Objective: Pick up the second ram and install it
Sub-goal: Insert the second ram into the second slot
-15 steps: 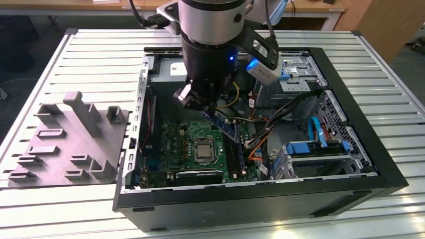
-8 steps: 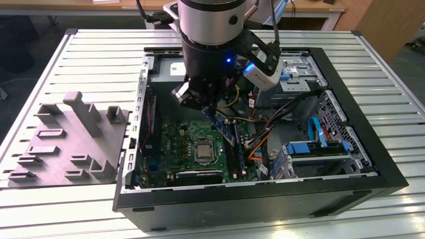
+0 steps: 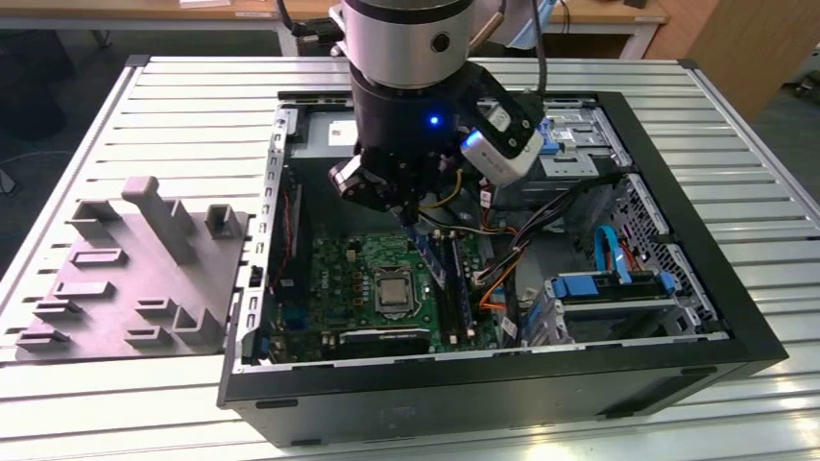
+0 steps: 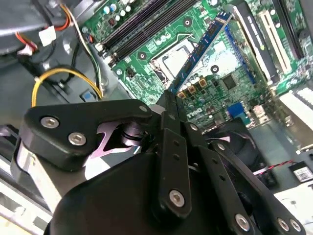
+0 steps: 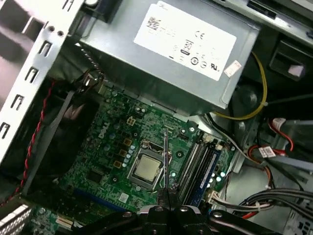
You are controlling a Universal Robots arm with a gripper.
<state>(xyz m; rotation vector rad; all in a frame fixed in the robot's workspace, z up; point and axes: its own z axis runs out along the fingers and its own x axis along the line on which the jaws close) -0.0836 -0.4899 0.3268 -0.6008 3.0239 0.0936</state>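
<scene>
Hanging between the closed fingers of the gripper [image 3: 413, 213], the second ram [image 3: 424, 252] sits near the centre of the exterior view, above the green motherboard [image 3: 346, 279] inside the open computer case [image 3: 513, 384]. In the second wrist view the gripper [image 4: 168, 98] is clamped on one part of the second ram [image 4: 200, 51], and the rest reaches out as a blue strip over the board. In the first wrist view it shows edge-on as a thin pale line [image 5: 166, 161] rising from the gripper [image 5: 168, 196], between the processor socket [image 5: 146, 169] and the long black slots [image 5: 195, 164].

I judge the stick to be light and stiff, but thin and easily harmed. It would not take bending or twisting well, and its chips and contact edge are better left untouched. The plain long edge or the short ends look like the safest places to grip.

The fingers cover the gripped part, so I cannot tell how much of the stick lies between them. Nor can I tell whether its lower edge touches a slot or hangs clear. One slot seems to carry a blue stick already, though this is hard to make out. The grey power supply box [image 5: 166, 63] stands just beyond the board. A grey holder [image 3: 129, 279] lies on the table [image 3: 192, 96] at the exterior view's left.
</scene>
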